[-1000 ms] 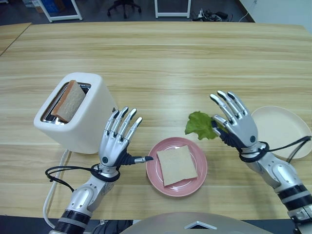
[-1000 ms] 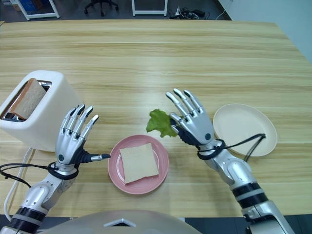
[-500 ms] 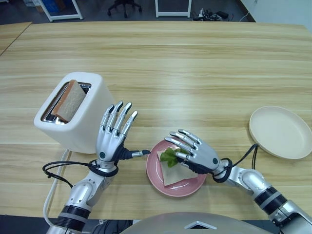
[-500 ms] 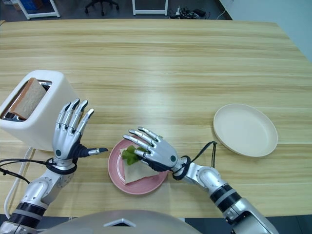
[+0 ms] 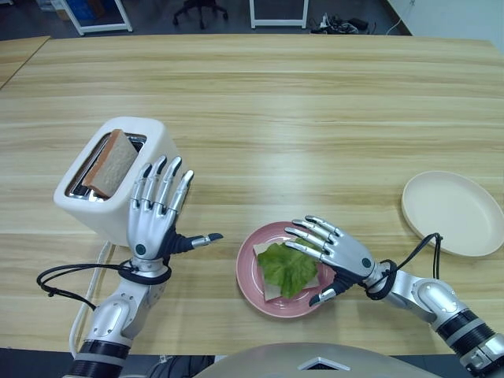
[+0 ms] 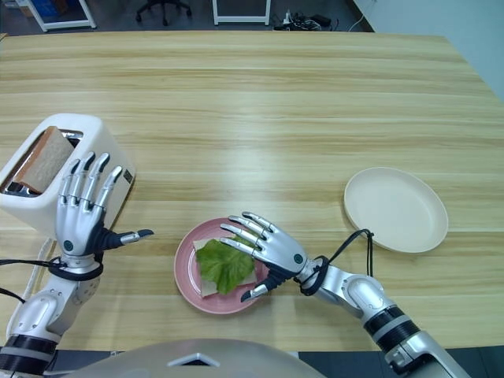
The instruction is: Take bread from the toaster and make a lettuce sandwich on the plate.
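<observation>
- Lettuce (image 5: pixel 287 268) lies on bread (image 5: pixel 270 294) on the pink plate (image 5: pixel 246 280).
- Right hand (image 5: pixel 344 253) hovers just beside it, fingers spread, holding nothing.
- Left hand (image 5: pixel 151 222) stands by the toaster (image 5: pixel 161 143), fingers spread, holding nothing.
- 1 slice (image 5: pixel 112 163) sits in the toaster.

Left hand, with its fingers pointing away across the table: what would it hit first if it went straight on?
Most likely the boxy white toaster, right ahead of the left hand; how close is unclear.
</observation>
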Available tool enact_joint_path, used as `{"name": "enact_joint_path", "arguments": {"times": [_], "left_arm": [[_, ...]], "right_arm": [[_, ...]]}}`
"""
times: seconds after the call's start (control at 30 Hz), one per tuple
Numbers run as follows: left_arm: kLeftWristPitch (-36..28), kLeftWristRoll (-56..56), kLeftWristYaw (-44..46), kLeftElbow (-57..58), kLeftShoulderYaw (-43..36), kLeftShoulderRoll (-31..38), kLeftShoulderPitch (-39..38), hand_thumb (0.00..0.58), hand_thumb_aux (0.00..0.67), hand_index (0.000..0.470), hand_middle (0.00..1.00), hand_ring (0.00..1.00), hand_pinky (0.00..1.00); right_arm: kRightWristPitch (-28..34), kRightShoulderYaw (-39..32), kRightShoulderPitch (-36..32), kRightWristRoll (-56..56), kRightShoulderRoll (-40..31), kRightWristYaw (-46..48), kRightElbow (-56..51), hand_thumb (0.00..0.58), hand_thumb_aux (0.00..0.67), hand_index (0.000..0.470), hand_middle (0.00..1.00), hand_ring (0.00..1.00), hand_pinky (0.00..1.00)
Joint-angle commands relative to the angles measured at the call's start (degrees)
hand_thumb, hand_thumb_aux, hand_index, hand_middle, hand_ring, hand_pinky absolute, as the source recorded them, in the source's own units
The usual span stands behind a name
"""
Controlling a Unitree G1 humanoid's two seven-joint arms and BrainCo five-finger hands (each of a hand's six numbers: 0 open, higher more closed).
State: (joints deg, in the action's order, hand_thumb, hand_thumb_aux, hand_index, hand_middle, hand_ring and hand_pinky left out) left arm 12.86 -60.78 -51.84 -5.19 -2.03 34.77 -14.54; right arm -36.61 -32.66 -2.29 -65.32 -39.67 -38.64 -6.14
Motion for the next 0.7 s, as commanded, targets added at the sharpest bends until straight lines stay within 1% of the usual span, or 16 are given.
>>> {"name": "enact_joint_path", "arguments": {"times": [0.03,0.1,0.2,0.23,0.3,0.4,0.5,0.63,0.7], "left_arm": [[-1.42,1.48,2.44,-3.94,3.63,0.49,-2.91,0.000,0.000,0.000,0.00,0.00,0.00],[-2.80,2.05,3.13,-4.24,6.41,0.87,-3.09,0.000,0.000,0.000,0.00,0.00,0.00],[-7.71,6.74,5.94,-2.27,16.61,1.83,-3.44,0.000,0.000,0.000,0.00,0.00,0.00],[-8.35,8.71,7.21,-1.57,19.61,2.64,-3.26,0.000,0.000,0.000,0.00,0.00,0.00],[-8.30,11.50,10.57,-0.47,22.77,4.60,-2.82,0.000,0.000,0.000,0.00,0.00,0.00],[-5.95,20.03,19.35,3.96,24.66,7.51,-0.80,0.000,0.000,0.000,0.00,0.00,0.00],[-4.40,27.27,28.35,6.58,24.74,9.74,2.31,0.000,0.000,0.000,0.00,0.00,0.00],[-1.24,33.51,37.92,9.39,23.13,11.52,4.44,0.000,0.000,0.000,0.00,0.00,0.00],[0.03,34.48,41.15,11.04,21.92,12.11,4.74,0.000,0.000,0.000,0.00,0.00,0.00]], "right_arm": [[0.44,0.00,0.47,-0.14,0.28,1.46,-1.32,0.000,0.000,0.000,0.00,0.00,0.00],[0.71,0.91,0.86,-0.18,0.43,-0.33,-0.40,0.000,0.000,0.000,0.00,0.00,0.00],[1.92,3.82,0.88,-0.16,1.61,-7.03,1.39,0.000,0.000,0.000,0.00,0.00,0.00],[2.53,4.63,1.02,-0.09,2.02,-8.63,1.61,0.000,0.000,0.000,0.00,0.00,0.00],[3.51,5.31,0.96,-0.45,2.31,-10.03,0.88,0.000,0.000,0.000,0.00,0.00,0.00],[4.37,5.24,0.66,-0.91,2.56,-10.23,-0.45,0.000,0.000,0.000,0.00,0.00,0.00],[4.50,4.77,0.34,-1.08,2.91,-9.90,-1.06,0.000,0.000,0.000,0.00,0.00,0.00],[4.63,4.38,-0.45,-1.31,3.67,-9.76,-2.01,0.000,0.000,0.000,0.00,0.00,0.00],[4.71,4.28,-0.72,-1.38,3.89,-9.90,-2.53,0.000,0.000,0.000,0.00,0.00,0.00]]}}
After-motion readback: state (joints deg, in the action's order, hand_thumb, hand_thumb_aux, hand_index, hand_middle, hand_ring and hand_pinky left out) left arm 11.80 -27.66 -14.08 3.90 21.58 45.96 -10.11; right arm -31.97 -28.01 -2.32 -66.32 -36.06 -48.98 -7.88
